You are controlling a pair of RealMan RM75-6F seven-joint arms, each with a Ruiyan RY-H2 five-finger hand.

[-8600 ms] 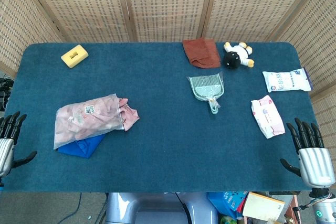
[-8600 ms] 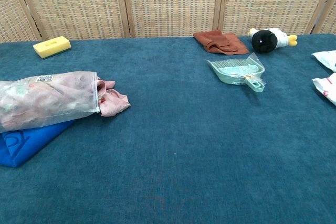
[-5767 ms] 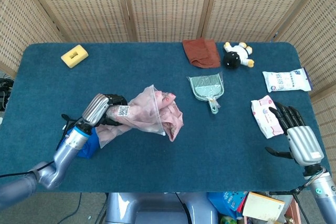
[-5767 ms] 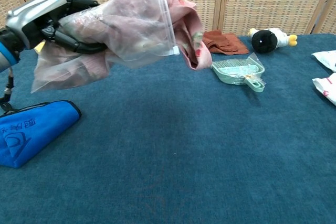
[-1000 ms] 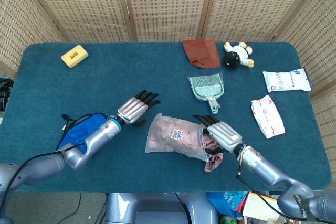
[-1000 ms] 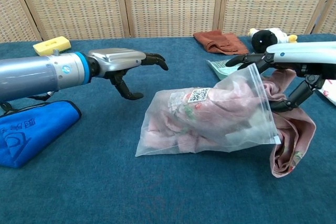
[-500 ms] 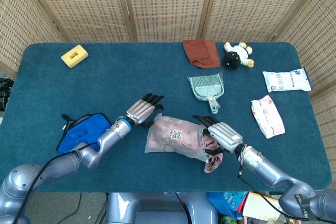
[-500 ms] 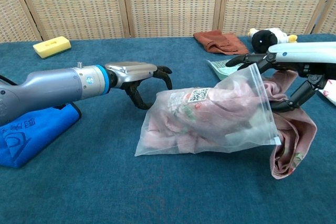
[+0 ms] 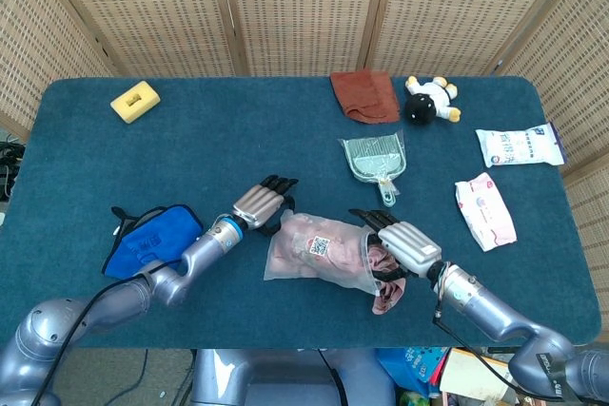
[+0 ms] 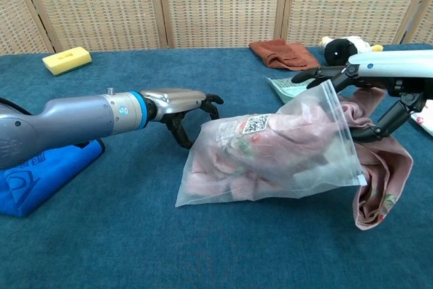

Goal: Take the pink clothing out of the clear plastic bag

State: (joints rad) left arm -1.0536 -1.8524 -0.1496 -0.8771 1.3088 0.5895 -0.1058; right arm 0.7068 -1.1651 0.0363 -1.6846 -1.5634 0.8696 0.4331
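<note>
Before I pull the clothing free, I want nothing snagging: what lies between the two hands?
Only the clear plastic bag with the pink clothing spilling from its mouth lies between the left hand and right hand, plainest in the head view.

**A staged robot test table**

We are looking at a lab-style setup: woven screens [image 9: 304, 7] are closing off a table [image 9: 86, 178] covered in blue felt, and unrelated props are lying scattered across it, a sponge [image 9: 134, 102], a plush toy [image 9: 430, 99], a dustpan [image 9: 375, 160] and wipe packs [image 9: 485, 210]. Cables are trailing off at the left edge.
</note>
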